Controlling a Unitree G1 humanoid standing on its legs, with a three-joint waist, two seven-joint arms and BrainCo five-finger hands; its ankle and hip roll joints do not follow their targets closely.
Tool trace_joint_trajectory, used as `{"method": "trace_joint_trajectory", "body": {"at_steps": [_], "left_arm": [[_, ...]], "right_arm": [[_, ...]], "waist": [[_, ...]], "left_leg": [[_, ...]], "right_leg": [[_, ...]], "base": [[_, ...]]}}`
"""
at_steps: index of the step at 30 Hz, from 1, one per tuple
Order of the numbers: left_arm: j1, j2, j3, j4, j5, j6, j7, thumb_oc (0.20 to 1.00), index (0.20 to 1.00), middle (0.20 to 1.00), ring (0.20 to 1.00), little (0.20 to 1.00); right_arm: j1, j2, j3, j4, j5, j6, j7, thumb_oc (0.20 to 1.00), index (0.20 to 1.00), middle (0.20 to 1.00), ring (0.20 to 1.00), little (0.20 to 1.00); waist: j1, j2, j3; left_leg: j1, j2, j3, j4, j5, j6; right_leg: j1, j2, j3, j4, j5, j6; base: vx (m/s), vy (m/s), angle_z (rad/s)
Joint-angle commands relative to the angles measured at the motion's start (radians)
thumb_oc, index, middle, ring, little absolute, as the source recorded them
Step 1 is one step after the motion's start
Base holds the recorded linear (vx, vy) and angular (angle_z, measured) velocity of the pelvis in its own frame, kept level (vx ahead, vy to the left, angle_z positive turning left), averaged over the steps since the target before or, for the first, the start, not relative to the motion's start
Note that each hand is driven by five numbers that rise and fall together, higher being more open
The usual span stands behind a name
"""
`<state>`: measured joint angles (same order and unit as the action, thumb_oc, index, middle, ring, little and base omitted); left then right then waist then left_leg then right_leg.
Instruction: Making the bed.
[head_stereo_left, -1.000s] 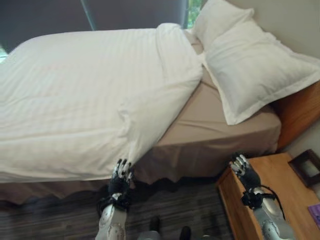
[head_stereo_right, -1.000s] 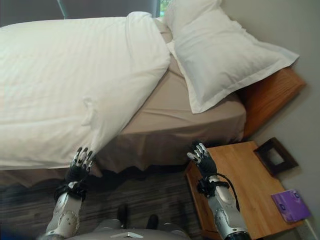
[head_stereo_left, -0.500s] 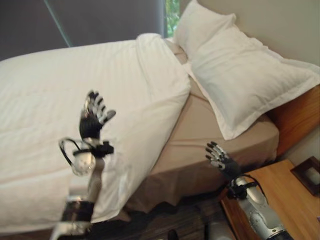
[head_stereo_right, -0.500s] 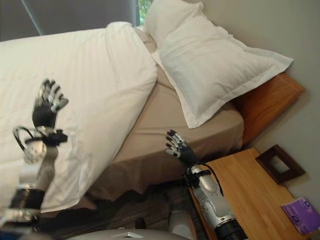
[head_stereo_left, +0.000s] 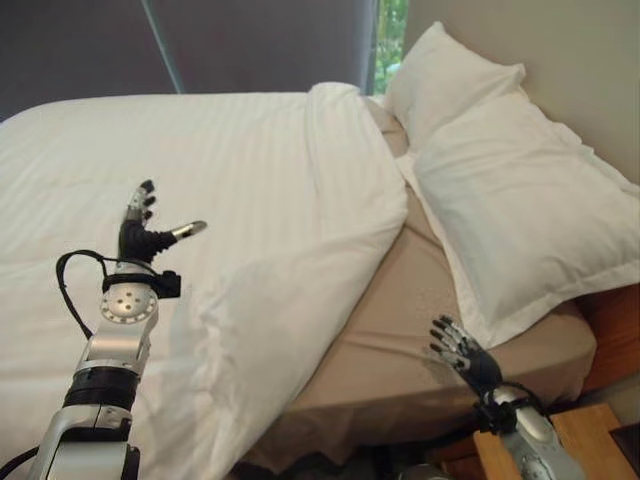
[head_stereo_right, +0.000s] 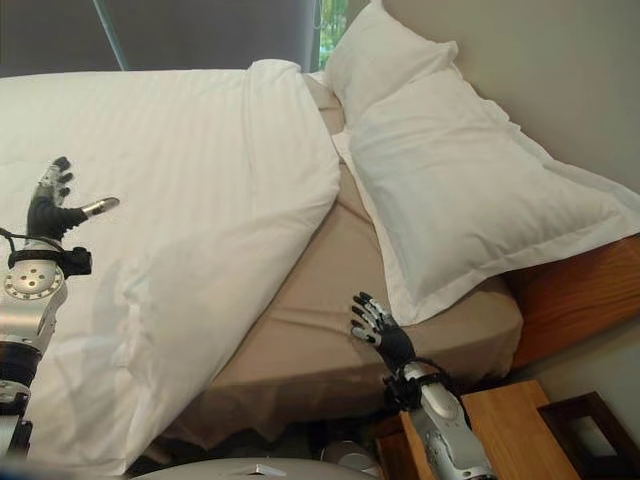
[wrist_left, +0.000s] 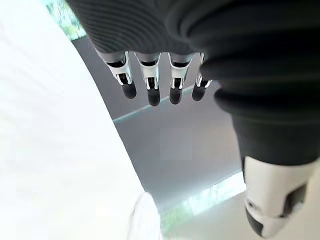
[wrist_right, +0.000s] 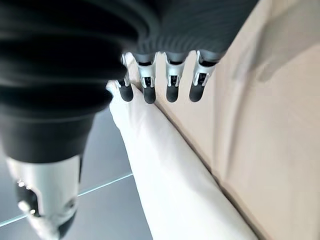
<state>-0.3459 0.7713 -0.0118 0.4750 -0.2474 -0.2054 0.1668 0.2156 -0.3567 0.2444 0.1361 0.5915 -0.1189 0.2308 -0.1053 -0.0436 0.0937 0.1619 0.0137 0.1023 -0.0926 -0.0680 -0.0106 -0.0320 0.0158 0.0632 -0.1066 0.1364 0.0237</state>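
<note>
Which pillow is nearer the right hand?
The front pillow, lying over the other pillow by the window; its lower corner ends near the right hand.

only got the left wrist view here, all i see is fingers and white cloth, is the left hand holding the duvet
Observer: No. The left hand is raised above the duvet, fingers open, holding nothing.
Operator: where's the right hand
Observer: The right hand is open too, held over the bare tan sheet near the bed's near edge.
Operator: is the duvet up to the pillows
Observer: Not on this side. Its corner is pulled back at an angle, leaving tan sheet bare below the two white pillows.
</note>
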Motion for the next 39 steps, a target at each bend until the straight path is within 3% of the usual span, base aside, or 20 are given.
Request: {"method": "trace_joint_trajectory", "body": {"at_steps": [1, 4, 5, 7, 8, 9, 11, 13, 15, 16, 17, 18, 22, 25, 27, 30, 31, 32, 34, 39], "left_arm": [[-0.022, 0.041, 0.001, -0.022, 0.027, -0.043, -0.025, 1.000, 1.000, 1.000, 1.000, 1.000], [-0.015, 0.034, 0.001, -0.043, 0.011, -0.053, -0.032, 1.000, 1.000, 1.000, 1.000, 1.000], [-0.049, 0.002, -0.005, -0.082, -0.037, -0.066, -0.027, 1.000, 1.000, 1.000, 1.000, 1.000], [-0.093, -0.018, -0.034, -0.085, -0.051, -0.076, -0.025, 1.000, 1.000, 1.000, 1.000, 1.000], [-0.148, -0.045, -0.065, -0.072, -0.055, -0.072, -0.015, 1.000, 1.000, 1.000, 1.000, 1.000], [-0.150, -0.045, -0.066, -0.071, -0.055, -0.073, -0.015, 1.000, 1.000, 1.000, 1.000, 1.000], [-0.156, -0.068, -0.067, -0.081, -0.080, -0.070, -0.009, 1.000, 1.000, 1.000, 1.000, 1.000], [-0.147, -0.066, -0.064, -0.090, -0.093, -0.067, -0.020, 1.000, 1.000, 1.000, 1.000, 1.000], [-0.107, -0.030, -0.034, -0.118, -0.092, -0.058, -0.031, 1.000, 1.000, 1.000, 1.000, 1.000], [-0.093, -0.020, -0.015, -0.121, -0.102, -0.059, -0.032, 1.000, 1.000, 1.000, 1.000, 1.000], [-0.091, -0.019, -0.013, -0.122, -0.102, -0.059, -0.032, 1.000, 1.000, 1.000, 1.000, 1.000], [-0.077, -0.017, 0.016, -0.126, -0.156, -0.074, -0.033, 1.000, 1.000, 1.000, 1.000, 1.000], [-0.054, -0.058, 0.026, -0.110, -0.211, -0.070, -0.040, 1.000, 1.000, 1.000, 1.000, 1.000], [-0.040, -0.051, 0.027, -0.115, -0.184, -0.065, -0.049, 1.000, 1.000, 1.000, 1.000, 1.000], [0.025, -0.010, 0.077, -0.128, -0.153, -0.060, -0.064, 1.000, 1.000, 1.000, 1.000, 1.000], [0.046, 0.029, 0.108, -0.119, -0.111, -0.051, -0.058, 1.000, 1.000, 1.000, 1.000, 1.000], [0.051, 0.057, 0.115, -0.114, -0.061, -0.041, -0.054, 1.000, 1.000, 1.000, 1.000, 1.000], [0.042, 0.171, 0.094, -0.064, 0.161, -0.005, -0.019, 1.000, 1.000, 1.000, 1.000, 1.000], [0.000, 0.184, 0.076, 0.034, 0.098, -0.008, -0.035, 1.000, 1.000, 1.000, 1.000, 1.000], [-0.136, 0.211, -0.006, 0.157, 0.132, 0.021, -0.029, 1.000, 1.000, 1.000, 1.000, 1.000]], "right_arm": [[-0.025, -0.001, -0.003, -0.042, 0.008, -0.033, 0.017, 1.000, 1.000, 1.000, 1.000, 1.000], [-0.019, 0.001, -0.014, -0.045, 0.004, -0.036, 0.016, 1.000, 1.000, 1.000, 1.000, 1.000], [-0.008, 0.009, -0.049, -0.059, -0.005, -0.046, -0.005, 1.000, 1.000, 1.000, 1.000, 1.000], [0.015, 0.012, -0.071, -0.070, -0.011, -0.047, -0.010, 1.000, 1.000, 1.000, 1.000, 1.000], [0.018, 0.015, -0.075, -0.061, -0.016, -0.050, -0.018, 1.000, 1.000, 1.000, 1.000, 1.000], [0.017, 0.016, -0.077, -0.061, -0.016, -0.050, -0.017, 1.000, 1.000, 1.000, 1.000, 1.000], [-0.001, 0.023, -0.057, -0.041, -0.018, -0.045, -0.025, 1.000, 1.000, 1.000, 1.000, 1.000], [-0.009, 0.020, -0.048, -0.031, -0.028, -0.041, -0.025, 1.000, 1.000, 1.000, 1.000, 1.000], [-0.053, 0.011, -0.024, -0.016, -0.033, -0.030, -0.021, 1.000, 1.000, 1.000, 1.000, 1.000], [-0.073, 0.008, -0.013, -0.007, -0.022, -0.027, -0.022, 1.000, 1.000, 1.000, 1.000, 1.000], [-0.074, 0.008, -0.011, -0.005, -0.022, -0.028, -0.022, 1.000, 1.000, 1.000, 1.000, 1.000], [-0.102, 0.000, 0.002, 0.001, 0.002, -0.031, -0.026, 1.000, 1.000, 1.000, 1.000, 1.000], [-0.096, -0.052, 0.002, -0.014, -0.009, -0.018, -0.011, 1.000, 1.000, 1.000, 1.000, 1.000], [-0.094, -0.081, -0.015, -0.004, -0.029, -0.010, -0.009, 1.000, 1.000, 1.000, 1.000, 1.000], [-0.079, -0.083, -0.043, 0.017, -0.020, -0.001, -0.001, 1.000, 1.000, 1.000, 1.000, 1.000], [-0.062, -0.073, -0.054, 0.035, -0.003, 0.002, 0.004, 1.000, 1.000, 1.000, 1.000, 1.000], [-0.054, -0.067, -0.056, 0.036, -0.001, 0.003, 0.008, 1.000, 1.000, 1.000, 1.000, 1.000], [-0.043, -0.061, -0.054, 0.049, 0.004, -0.010, 0.020, 1.000, 1.000, 1.000, 1.000, 1.000], [-0.032, -0.059, -0.042, 0.045, 0.011, -0.011, 0.023, 1.000, 1.000, 1.000, 1.000, 1.000], [-0.005, -0.061, -0.016, 0.033, -0.001, 0.000, 0.040, 1.000, 1.000, 1.000, 1.000, 1.000]], "waist": [[-0.005, 0.013, -0.035], [-0.014, 0.017, -0.032], [-0.040, 0.020, -0.003], [-0.053, 0.023, 0.014], [-0.072, 0.031, 0.041], [-0.071, 0.031, 0.039], [-0.049, 0.050, 0.040], [-0.034, 0.047, 0.037], [0.025, 0.021, 0.016], [0.044, 0.014, 0.010], [0.042, 0.014, 0.011], [0.065, 0.008, 0.017], [0.071, 0.012, 0.055], [0.074, 0.010, 0.083], [0.068, -0.013, 0.074], [0.061, -0.015, 0.054], [0.058, -0.011, 0.043], [0.052, 0.017, 0.026], [0.041, 0.027, 0.018], [0.034, 0.038, 0.000]], "left_leg": [[-0.050, -0.021, -0.020, 0.005, 0.087, -0.010], [-0.054, -0.024, -0.007, 0.005, 0.085, -0.010], [-0.080, -0.019, 0.045, 0.005, 0.084, -0.008], [-0.104, -0.018, 0.059, 0.005, 0.094, -0.008], [-0.131, -0.004, 0.061, 0.005, 0.112, -0.007], [-0.133, -0.004, 0.061, 0.005, 0.112, -0.007], [-0.161, 0.035, 0.084, 0.005, 0.133, -0.010], [-0.165, 0.040, 0.093, 0.005, 0.142, -0.011], [-0.191, 0.037, 0.116, 0.005, 0.166, -0.018], [-0.214, 0.043, 0.121, 0.005, 0.185, -0.025], [-0.213, 0.043, 0.121, 0.005, 0.185, -0.025], [-0.257, 0.054, 0.105, 0.005, 0.236, -0.049], [-0.291, 0.064, 0.040, 0.007, 0.303, -0.089], [-0.316, 0.053, -0.004, 0.070, 0.297, -0.098], [-0.281, 0.044, -0.007, 0.163, 0.206, -0.072], [-0.236, 0.051, 0.001, 0.205, 0.167, -0.067], [-0.207, 0.054, -0.001, 0.190, 0.159, -0.067], [-0.160, 0.051, -0.027, 0.091, 0.165, -0.067], [-0.140, 0.048, -0.027, 0.044, 0.179, -0.070], [-0.109, 0.038, -0.023, 0.005, 0.176, -0.070]], "right_leg": [[0.087, -0.062, -0.007, 0.024, -0.073, 0.105], [0.077, -0.064, 0.003, 0.020, -0.061, 0.113], [0.019, -0.067, 0.014, 0.036, -0.026, 0.141], [-0.027, -0.066, 0.023, 0.090, -0.028, 0.146], [-0.077, -0.051, 0.020, 0.202, -0.064, 0.150], [-0.084, -0.051, 0.021, 0.211, -0.069, 0.150], [-0.059, -0.067, -0.041, 0.325, -0.150, 0.119], [-0.046, -0.076, -0.059, 0.379, -0.169, 0.117], [0.079, -0.093, -0.111, 0.287, -0.202, 0.114], [0.104, -0.080, -0.114, 0.213, -0.218, 0.104], [0.109, -0.079, -0.115, 0.204, -0.214, 0.103], [0.134, -0.061, -0.092, 0.093, -0.209, 0.085], [0.148, -0.031, -0.112, 0.062, -0.201, 0.056], [0.135, -0.040, -0.129, 0.082, -0.192, 0.051], [0.111, -0.067, -0.134, 0.086, -0.165, 0.045], [0.105, -0.070, -0.129, 0.081, -0.159, 0.038], [0.106, -0.067, -0.131, 0.079, -0.161, 0.036], [0.106, -0.045, -0.137, 0.081, -0.172, 0.044], [0.111, -0.042, -0.138, 0.075, -0.171, 0.046], [0.139, -0.044, -0.144, 0.041, -0.161, 0.054]], "base": [[-0.02, 0.039, 0.05], [-0.08, 0.066, -0.15], [-0.33, 0.155, -0.41], [-0.33, 0.101, -0.54], [-0.21, 0.022, -0.59], [-0.31, 0.010, -0.37], [-0.21, -0.044, -0.35], [-0.19, -0.079, -0.82], [-0.25, -0.194, -0.64], [-0.13, -0.140, -0.22], [-0.23, -0.240, -0.19], [-0.16, -0.169, -0.25], [-0.25, -0.251, 0.22], [-0.25, -0.115, 0.56], [-0.19, -0.090, 0.17], [-0.04, -0.035, -0.27], [0.00, 0.000, 0.00], [0.04, 0.010, 0.15], [0.04, 0.033, 0.12], [0.07, 0.066, 0.15]]}}
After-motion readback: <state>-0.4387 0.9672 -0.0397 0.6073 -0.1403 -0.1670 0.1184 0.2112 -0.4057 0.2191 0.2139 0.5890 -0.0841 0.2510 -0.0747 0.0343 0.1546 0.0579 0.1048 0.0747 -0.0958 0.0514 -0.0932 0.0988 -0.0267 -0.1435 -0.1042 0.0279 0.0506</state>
